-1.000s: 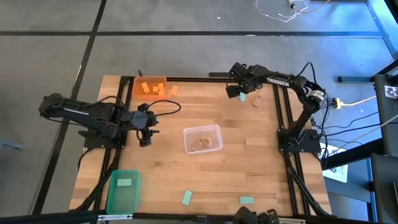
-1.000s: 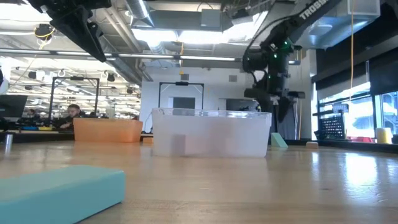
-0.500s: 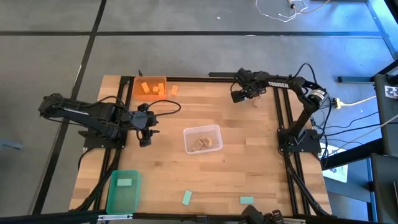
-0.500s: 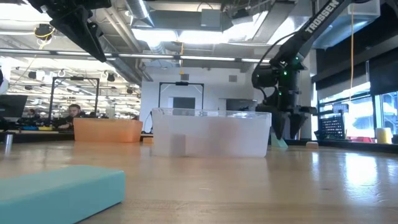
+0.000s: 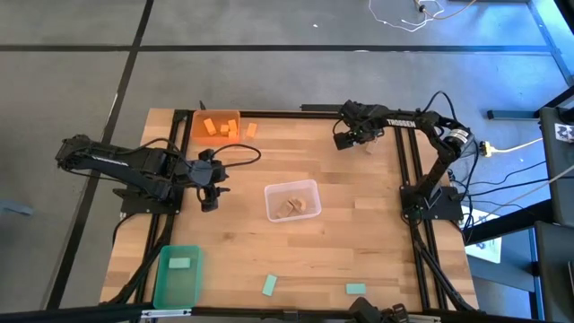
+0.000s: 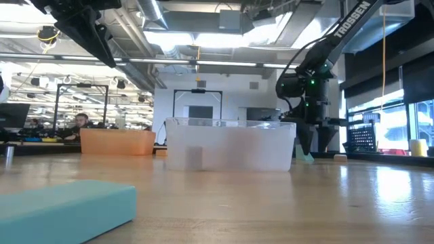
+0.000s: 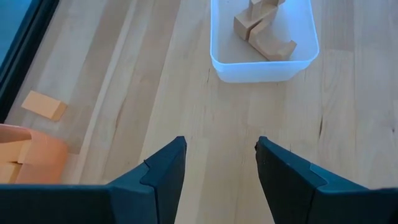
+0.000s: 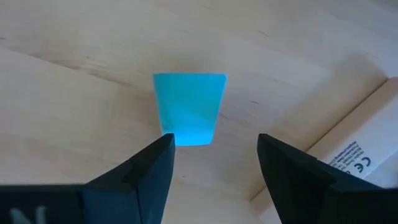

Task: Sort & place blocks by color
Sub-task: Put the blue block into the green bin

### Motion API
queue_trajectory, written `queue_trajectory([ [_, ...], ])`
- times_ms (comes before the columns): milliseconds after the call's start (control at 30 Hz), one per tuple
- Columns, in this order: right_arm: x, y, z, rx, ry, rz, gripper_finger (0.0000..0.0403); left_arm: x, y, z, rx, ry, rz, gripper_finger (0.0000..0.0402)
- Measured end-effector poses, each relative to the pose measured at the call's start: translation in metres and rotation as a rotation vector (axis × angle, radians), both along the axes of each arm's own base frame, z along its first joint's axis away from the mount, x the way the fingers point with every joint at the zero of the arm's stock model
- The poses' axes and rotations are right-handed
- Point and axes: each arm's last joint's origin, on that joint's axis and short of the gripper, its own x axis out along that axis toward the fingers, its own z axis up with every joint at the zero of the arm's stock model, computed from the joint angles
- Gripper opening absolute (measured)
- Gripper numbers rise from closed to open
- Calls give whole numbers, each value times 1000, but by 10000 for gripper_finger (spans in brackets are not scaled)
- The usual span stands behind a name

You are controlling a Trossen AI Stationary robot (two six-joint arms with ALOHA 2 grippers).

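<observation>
Place: an open robotics lab or workshop.
Ceiling: bare ducts (image 6: 169,51) and strip lights (image 6: 224,41) overhead.
Floor: grey concrete (image 5: 269,81) with loose cables (image 5: 408,16).
Background: a person (image 6: 80,122) seated among benches and monitors.
Worktop: wooden (image 5: 332,242), on a black frame.

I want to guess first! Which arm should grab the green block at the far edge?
Right. The right gripper hangs open over that green block. The left gripper is far away, beside the clear bin.

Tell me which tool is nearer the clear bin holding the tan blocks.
Left. The left tool hovers open just left of the clear bin, facing it. The right tool is farther off, at the table's far right corner, open over a green block.
</observation>
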Motion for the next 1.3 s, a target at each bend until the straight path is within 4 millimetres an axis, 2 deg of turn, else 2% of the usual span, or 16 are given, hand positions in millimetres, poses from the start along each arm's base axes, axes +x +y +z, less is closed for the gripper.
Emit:
queue_trajectory([
  [400, 0, 0, 0, -2, -3, -2, 229, 0, 0, 0, 0, 0, 0, 184],
  [733, 5, -2, 4, 14, -49, 91, 229, 0, 0, 0, 1, 0, -1, 185],
  [967, 10, -7, 7, -51, -72, 156, 229, 0, 0, 0, 0, 0, 0, 183],
  [1300, 5, -12, 4, -57, -43, 150, 229, 0, 0, 0, -1, 0, 0, 183],
])
